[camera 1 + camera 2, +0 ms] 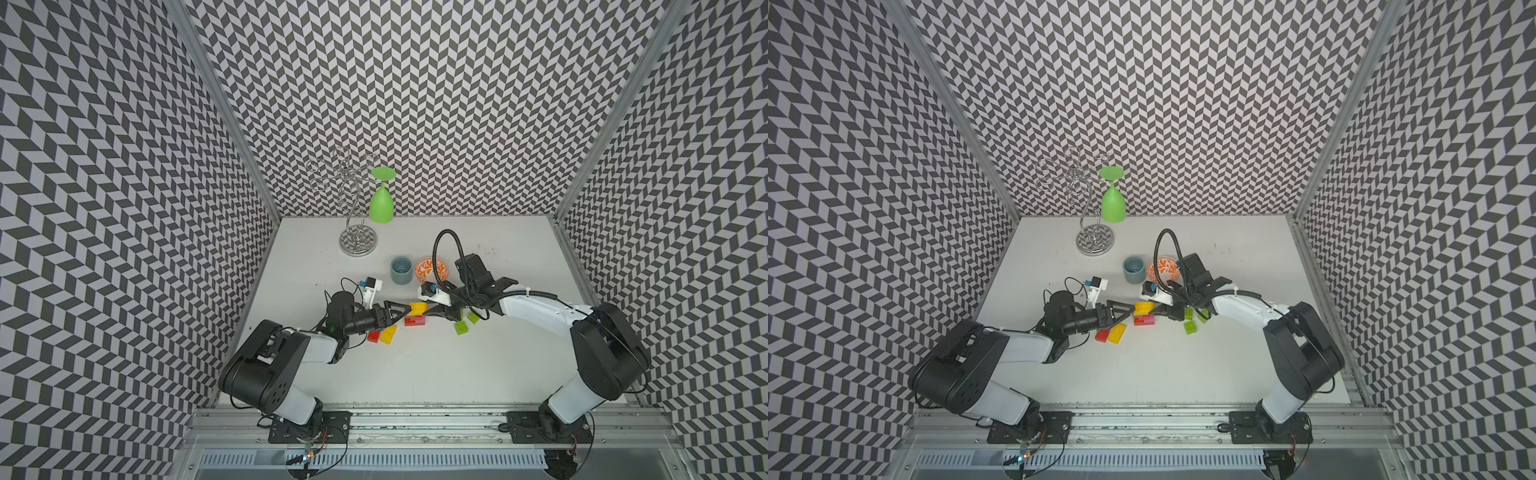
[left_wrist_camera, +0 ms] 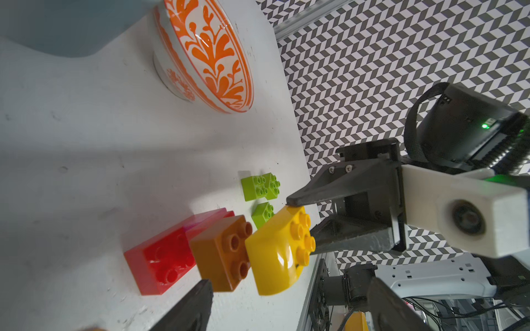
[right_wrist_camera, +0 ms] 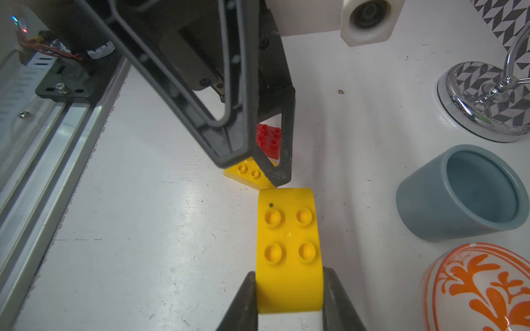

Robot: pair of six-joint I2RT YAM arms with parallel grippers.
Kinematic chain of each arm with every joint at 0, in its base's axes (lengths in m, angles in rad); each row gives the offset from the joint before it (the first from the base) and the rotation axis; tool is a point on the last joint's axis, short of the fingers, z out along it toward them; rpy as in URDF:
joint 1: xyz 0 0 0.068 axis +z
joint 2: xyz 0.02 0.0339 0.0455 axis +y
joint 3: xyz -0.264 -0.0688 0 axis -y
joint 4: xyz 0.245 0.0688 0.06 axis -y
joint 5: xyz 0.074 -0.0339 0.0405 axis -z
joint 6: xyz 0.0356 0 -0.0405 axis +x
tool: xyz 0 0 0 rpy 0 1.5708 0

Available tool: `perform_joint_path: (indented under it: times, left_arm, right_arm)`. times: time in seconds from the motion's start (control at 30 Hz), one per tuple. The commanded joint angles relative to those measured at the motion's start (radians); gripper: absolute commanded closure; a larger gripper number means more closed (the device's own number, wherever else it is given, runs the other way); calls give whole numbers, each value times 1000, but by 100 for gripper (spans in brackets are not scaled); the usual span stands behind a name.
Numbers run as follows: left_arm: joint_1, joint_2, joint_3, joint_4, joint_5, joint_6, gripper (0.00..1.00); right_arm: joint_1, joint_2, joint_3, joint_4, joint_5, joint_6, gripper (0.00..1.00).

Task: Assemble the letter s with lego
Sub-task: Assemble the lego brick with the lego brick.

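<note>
Brick (image 3: 288,252), yellow, glossy, judged light and stiff, is held by its flat side walls in the clamped right gripper (image 3: 289,286) near the bowl (image 2: 172,66), a hold judged safest against slipping, while the left gripper (image 1: 398,312) is spread wide at its free end.
</note>
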Motion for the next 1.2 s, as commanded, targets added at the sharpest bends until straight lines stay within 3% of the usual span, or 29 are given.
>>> perform_joint_path:
  times: [0.0, 1.17]
  left_arm:
    - [-7, 32, 30, -11, 35, -10, 15]
    - [-9, 153, 73, 0, 56, -46, 29]
  right_arm:
    - [-7, 29, 16, 49, -51, -30, 90]
    - [-13, 71, -14, 128, -58, -31, 93]
